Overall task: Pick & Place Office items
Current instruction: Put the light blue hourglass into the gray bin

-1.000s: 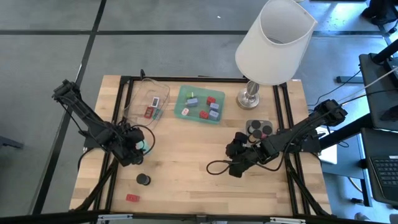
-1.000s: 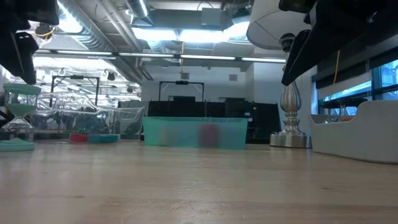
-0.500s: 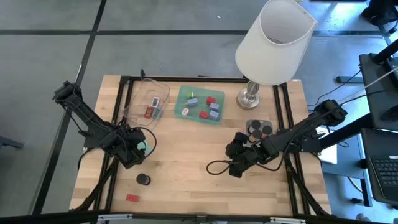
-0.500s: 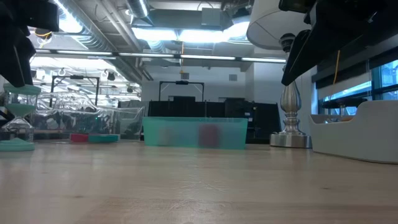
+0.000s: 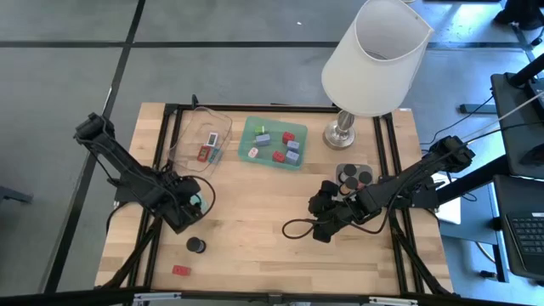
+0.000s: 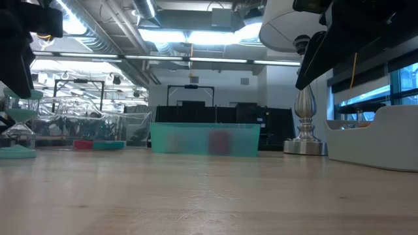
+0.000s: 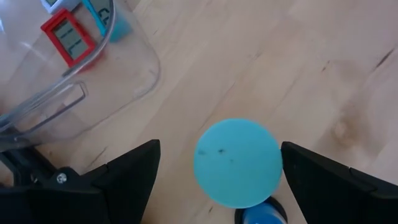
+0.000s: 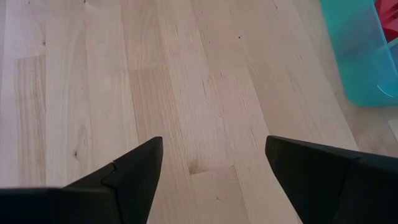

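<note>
Mint-green cap (image 7: 237, 163) between the spread fingers of the left tool (image 7: 217, 180), untouched; right tool (image 8: 211, 180) likewise spread

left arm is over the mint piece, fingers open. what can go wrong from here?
Risks, as judgement:
1. The mint-green piece is an upright hourglass shape in the low view; the left gripper has open fingers either side, and an off-centre close may tip it.
2. The clear tray lies close by; a wide approach might clip its wall.
3. The black cap and red rectangle lie near the table's near-left edge, where a sweep may knock them off.
</note>
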Robot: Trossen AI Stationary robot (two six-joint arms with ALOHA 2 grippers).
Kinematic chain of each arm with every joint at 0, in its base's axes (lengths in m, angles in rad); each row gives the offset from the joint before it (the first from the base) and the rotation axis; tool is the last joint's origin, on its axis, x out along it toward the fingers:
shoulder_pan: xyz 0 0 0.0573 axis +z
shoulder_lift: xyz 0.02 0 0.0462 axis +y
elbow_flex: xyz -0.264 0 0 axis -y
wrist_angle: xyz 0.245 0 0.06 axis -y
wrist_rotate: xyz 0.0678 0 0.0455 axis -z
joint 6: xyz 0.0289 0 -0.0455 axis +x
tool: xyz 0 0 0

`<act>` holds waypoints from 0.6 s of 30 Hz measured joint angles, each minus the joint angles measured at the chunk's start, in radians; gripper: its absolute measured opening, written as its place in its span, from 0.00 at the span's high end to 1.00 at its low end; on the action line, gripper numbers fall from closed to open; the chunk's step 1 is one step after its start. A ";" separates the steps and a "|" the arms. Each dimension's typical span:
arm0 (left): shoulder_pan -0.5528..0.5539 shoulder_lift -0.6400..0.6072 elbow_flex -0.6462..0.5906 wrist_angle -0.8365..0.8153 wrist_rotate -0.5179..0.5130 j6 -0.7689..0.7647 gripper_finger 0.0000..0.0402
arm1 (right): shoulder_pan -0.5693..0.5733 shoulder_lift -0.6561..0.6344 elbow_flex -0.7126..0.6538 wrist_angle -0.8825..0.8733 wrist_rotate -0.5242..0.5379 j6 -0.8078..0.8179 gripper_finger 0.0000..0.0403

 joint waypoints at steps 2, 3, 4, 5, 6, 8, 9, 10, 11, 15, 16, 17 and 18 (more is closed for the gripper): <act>0.000 0.013 0.000 0.000 0.004 -0.017 0.18 | 0.000 0.000 0.000 0.000 0.000 0.000 0.28; 0.000 0.018 0.000 0.000 0.005 -0.023 0.18 | 0.000 0.000 0.000 0.000 0.000 0.000 0.28; 0.000 0.023 0.000 0.000 0.005 -0.029 0.18 | 0.000 0.000 0.000 0.000 0.000 0.000 0.28; 0.000 0.028 0.000 0.000 0.005 -0.037 0.18 | 0.000 0.000 0.000 0.000 0.000 0.000 0.28; 0.000 0.032 0.000 0.000 0.005 -0.044 0.18 | 0.000 0.000 0.000 0.000 0.000 0.000 0.28; 0.000 0.038 0.000 0.000 0.005 -0.056 0.18 | 0.000 0.000 0.000 0.000 0.000 0.000 0.28; 0.000 0.039 0.000 0.000 0.005 -0.064 0.18 | 0.000 0.000 0.000 0.000 0.000 0.000 0.28; 0.000 0.039 0.000 0.000 0.005 -0.069 0.18 | 0.000 0.000 0.000 0.000 0.000 0.000 0.28; 0.000 0.039 0.000 0.000 0.004 -0.072 0.18 | 0.000 0.000 0.000 0.000 0.000 0.000 0.28; 0.000 0.039 0.000 0.003 -0.003 -0.088 0.18 | 0.000 0.000 0.000 0.000 0.000 0.000 0.28; 0.000 0.039 0.000 0.003 -0.003 -0.095 0.18 | 0.000 0.000 0.000 0.000 0.000 0.000 0.28; 0.000 0.039 0.000 0.004 -0.003 -0.098 0.18 | 0.000 0.000 0.000 0.000 0.000 0.000 0.28; 0.000 0.039 -0.001 0.004 -0.002 -0.099 0.19 | 0.000 0.000 0.000 0.000 0.000 0.000 0.28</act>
